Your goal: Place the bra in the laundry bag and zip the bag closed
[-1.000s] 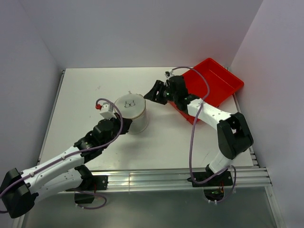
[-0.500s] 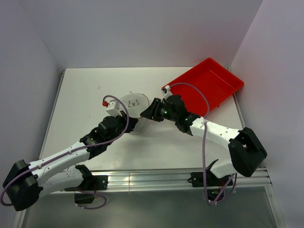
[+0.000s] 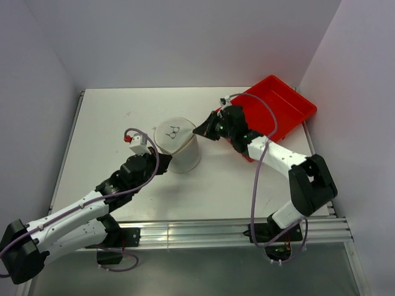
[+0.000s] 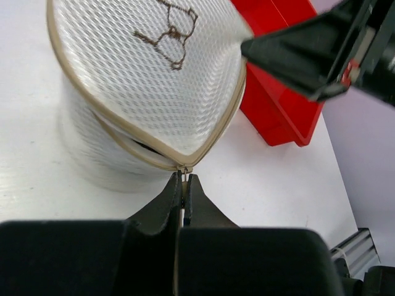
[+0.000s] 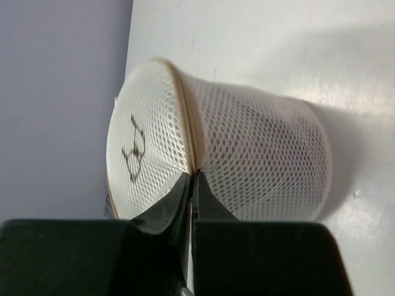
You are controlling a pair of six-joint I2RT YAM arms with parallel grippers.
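top external view shows the laundry bag [image 3: 177, 151] near the middle of the worktop [image 3: 111, 123], tipped a bit, with its round lid up. the red tray [image 3: 281, 111] sits at the far right corner, apart from the bag. 2 hands hold the bag. the left hand [image 4: 184, 185] is pinched tight on the little zip pull [image 4: 183, 174] at the near side of the rim. the right hand [image 5: 192, 180] is pinched tight on the rim at the right side. beside the pull there is a small dark gap under the lid, so i think the zip is not shut all the way. i cannot see the bra; it may be inside. the step looks like zipping. next, the left hand should drag the pull along the rim to shut the gap, while the right hand lets go of the rim to grip it again.
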